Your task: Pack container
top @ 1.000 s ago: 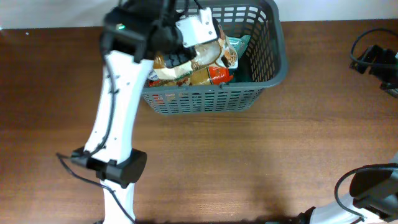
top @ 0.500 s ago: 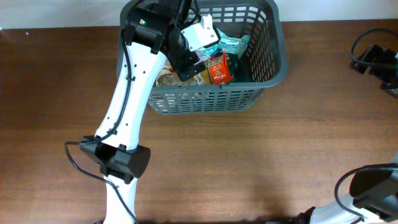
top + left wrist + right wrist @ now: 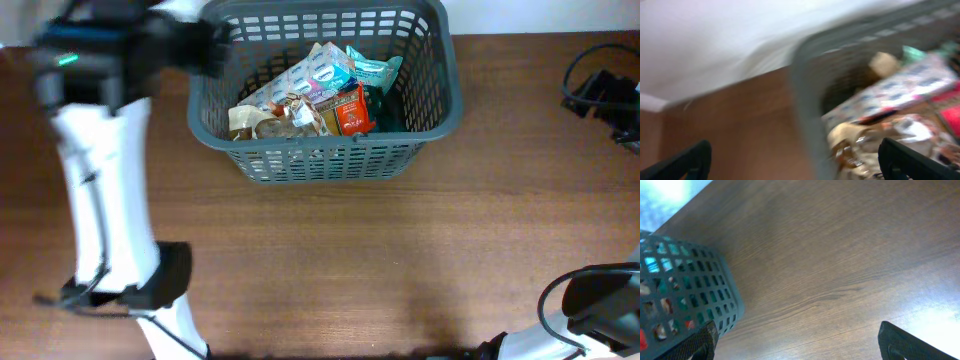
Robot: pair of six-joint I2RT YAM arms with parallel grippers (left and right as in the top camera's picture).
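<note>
The container [image 3: 320, 160] sits far-centre on the tabletop [image 3: 400, 260], w/ food pkts [image 3: 300, 100] piled inside and a red pkt [image 3: 350, 112] twds its right. My left arm [image 3: 100, 190] is off to its left, badly blurred. I see the left pincer [image 3: 795, 162] spread wide, nothing btwn the fingers, by the container's rim. The right pincer [image 3: 800, 342] gapes too, empty, over wood, w/ the lattice wall at that view's left.

Packets [image 3: 305, 98] in container [image 3: 440, 85], far table [image 3: 400, 250] edge.
</note>
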